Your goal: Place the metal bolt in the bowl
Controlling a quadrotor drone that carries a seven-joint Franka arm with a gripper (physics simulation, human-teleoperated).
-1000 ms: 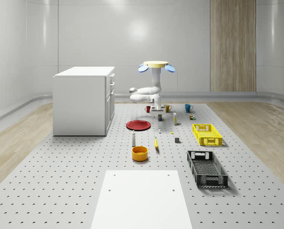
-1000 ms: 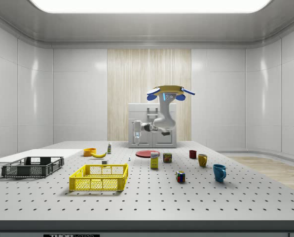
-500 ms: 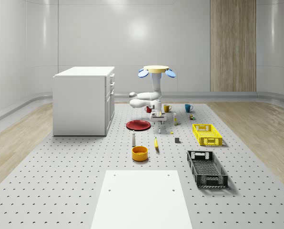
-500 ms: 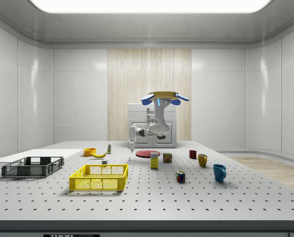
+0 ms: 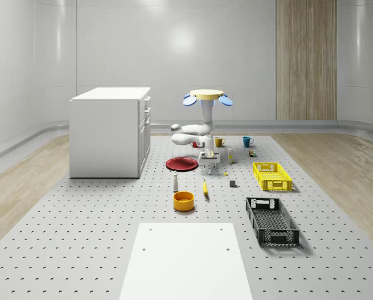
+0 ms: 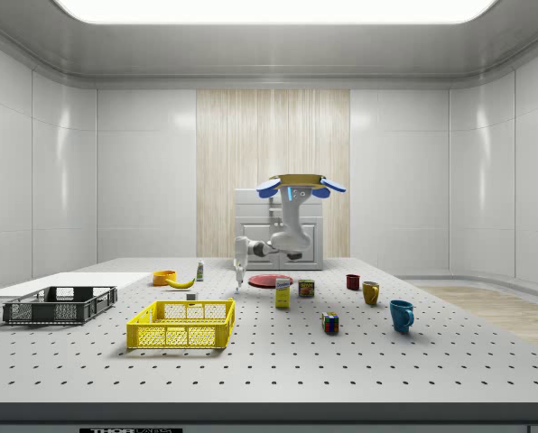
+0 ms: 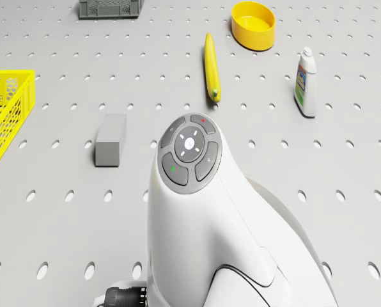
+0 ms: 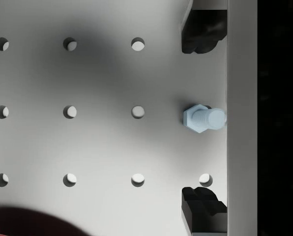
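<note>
Whole-scene view, left to right: white cabinet (image 5: 110, 130) on surface (image 5: 80, 237); red plate (image 5: 182, 164); bottle (image 5: 175, 182); orange bowl (image 5: 183, 200) near front; banana (image 5: 205, 187); drone (image 5: 206, 96) hovering over surface behind plate, arm bent down; gripper (image 5: 211, 167) low, just above surface; yellow crate (image 5: 271, 175); black crate (image 5: 271, 220).
Wrist view: metal bolt (image 8: 203, 118) standing on surface between fingertips (image 8: 201, 37); gripper spread wide, not touching bolt. Bolt well apart from bowl.
</note>
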